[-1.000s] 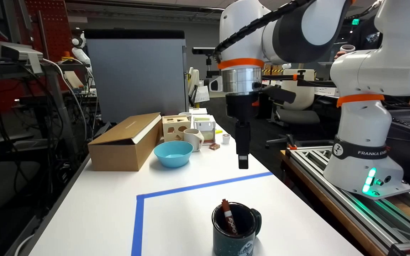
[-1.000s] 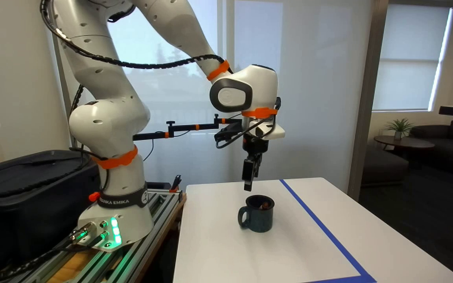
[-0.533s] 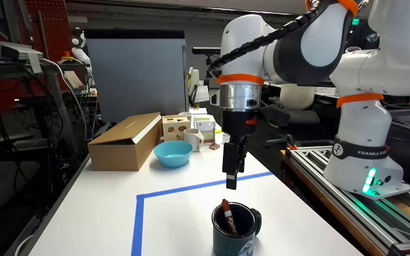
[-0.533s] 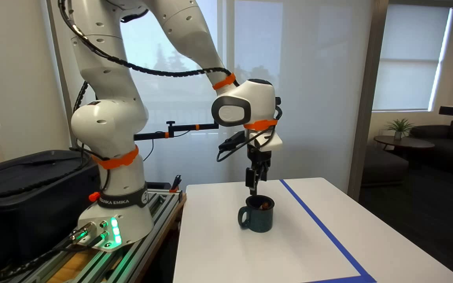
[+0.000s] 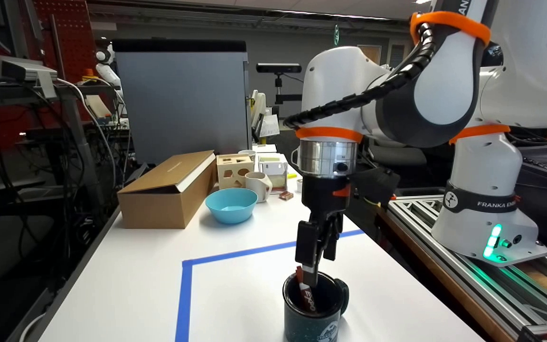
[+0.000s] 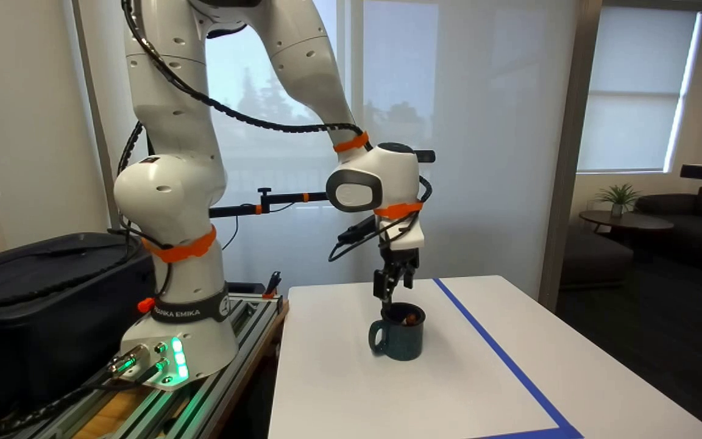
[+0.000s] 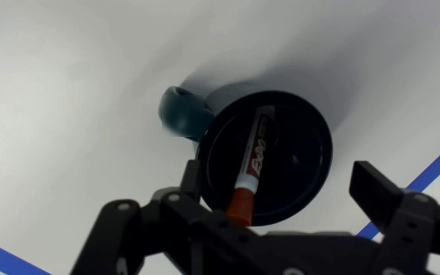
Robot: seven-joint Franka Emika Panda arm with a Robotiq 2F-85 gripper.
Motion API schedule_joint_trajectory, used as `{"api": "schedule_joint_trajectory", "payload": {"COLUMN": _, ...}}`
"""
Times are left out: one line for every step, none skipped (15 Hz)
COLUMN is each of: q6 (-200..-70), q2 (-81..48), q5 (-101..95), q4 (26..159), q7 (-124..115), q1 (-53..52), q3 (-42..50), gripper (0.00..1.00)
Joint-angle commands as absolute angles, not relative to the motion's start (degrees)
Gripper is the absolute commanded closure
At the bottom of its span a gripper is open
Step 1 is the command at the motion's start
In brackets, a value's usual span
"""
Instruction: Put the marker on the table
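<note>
Gripper (image 7: 277, 168): spread wide and pointing down, with the mouth of the dark green mug (image 5: 304, 327) between its fingers (image 7: 374, 193) as I see it from the wrist.
Finger by the rim: overlaps the mug's edge in my wrist view; I cannot tell whether it touches.
Finger farther off: past the rim, over the white table (image 5: 126, 289), near a strip of blue tape (image 7: 437, 164).
Expo marker (image 7: 254, 160): inside the mug, tilted, its red-brown cap (image 7: 240, 206) up at the rim beside the nearer finger, its other end down inside.
Mug: upright on the table, within the tape outline, its handle (image 7: 185, 114) turned toward the base (image 6: 211, 347) of my Franka arm (image 6: 171, 189) in both exterior views.
Table's far end: in an exterior view I see a light-blue bowl (image 5: 231, 216) beside a brown cardboard box (image 5: 152, 209), and behind the bowl a wooden shape-sorter box (image 5: 222, 180) and a cream mug (image 5: 255, 187).
Base: on metal rails (image 5: 473, 285) alongside the table, green lights lit.
Storage bin (image 6: 52, 311): black, lidded, next to the base in an exterior view.
Room beyond: a potted plant (image 6: 619, 196) on a round side table (image 6: 643, 223), near a dark sofa (image 6: 701, 213).
</note>
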State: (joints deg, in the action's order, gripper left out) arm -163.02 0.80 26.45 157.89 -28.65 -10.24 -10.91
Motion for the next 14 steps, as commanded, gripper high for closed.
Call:
{"api": "schedule_joint_trajectory", "payload": {"q6": -164.7, "q2": 0.2, "q5": 22.9, "q4": 157.8, "q7": -30.9, "q1": -10.1, "q3": -10.7, "gripper": 0.00}}
{"api": "schedule_joint_trajectory", "payload": {"q6": -166.7, "q2": -0.7, "q5": 19.8, "q4": 157.8, "q7": -33.7, "q1": -10.1, "q3": -10.8, "gripper": 0.00}}
{"api": "schedule_joint_trajectory", "payload": {"q6": -168.7, "q2": -1.3, "q5": 17.5, "q4": 157.8, "q7": -35.5, "q1": -10.1, "q3": -10.7, "gripper": 0.00}}
{"api": "schedule_joint_trajectory", "payload": {"q6": -170.9, "q2": -2.3, "q5": 14.7, "q4": 157.8, "q7": -38.4, "q1": -10.3, "q3": -10.7, "gripper": 0.00}}
{"api": "schedule_joint_trajectory", "payload": {"q6": -173.0, "q2": -3.0, "q5": 11.6, "q4": 157.9, "q7": -41.8, "q1": -10.6, "q3": -10.3, "gripper": 0.00}}
{"api": "schedule_joint_trajectory", "payload": {"q6": -174.8, "q2": -3.9, "q5": 7.2, "q4": 157.9, "q7": -46.3, "q1": -11.0, "q3": -9.5, "gripper": 0.00}}
{"api": "schedule_joint_trajectory", "payload": {"q6": -175.5, "q2": -4.2, "q5": 2.4, "q4": 157.8, "q7": -51.0, "q1": -11.5, "q3": -8.2, "gripper": 0.00}}
{"api": "schedule_joint_trajectory", "payload": {"q6": -175.4, "q2": -4.1, "q5": -1.7, "q4": 157.8, "q7": -55.2, "q1": -12.8, "q3": -5.9, "gripper": 0.00}}
{"api": "schedule_joint_trajectory", "payload": {"q6": -174.9, "q2": -3.4, "q5": -5.0, "q4": 157.8, "q7": -59.5, "q1": -14.3, "q3": -3.6, "gripper": 0.00}}
{"api": "schedule_joint_trajectory", "payload": {"q6": -173.8, "q2": -2.6, "q5": -8.5, "q4": 157.8, "q7": -63.7, "q1": -16.0, "q3": -1.2, "gripper": 0.00}}
{"api": "schedule_joint_trajectory", "payload": {"q6": -172.7, "q2": -2.1, "q5": -11.5, "q4": 157.7, "q7": -67.7, "q1": -17.2, "q3": 0.2, "gripper": 0.00}}
{"api": "schedule_joint_trajectory", "payload": {"q6": -172.2, "q2": -1.6, "q5": -14.2, "q4": 157.5, "q7": -71.6, "q1": -18.8, "q3": 2.0, "gripper": 0.00}}
{"api": "schedule_joint_trajectory", "payload": {"q6": -171.8, "q2": -1.6, "q5": -17.0, "q4": 157.4, "q7": -75.4, "q1": -20.0, "q3": 3.2, "gripper": 0.00}}
{"api": "schedule_joint_trajectory", "payload": {"q6": -171.0, "q2": -1.3, "q5": -19.6, "q4": 157.3, "q7": -79.2, "q1": -21.3, "q3": 4.0, "gripper": 0.00}}
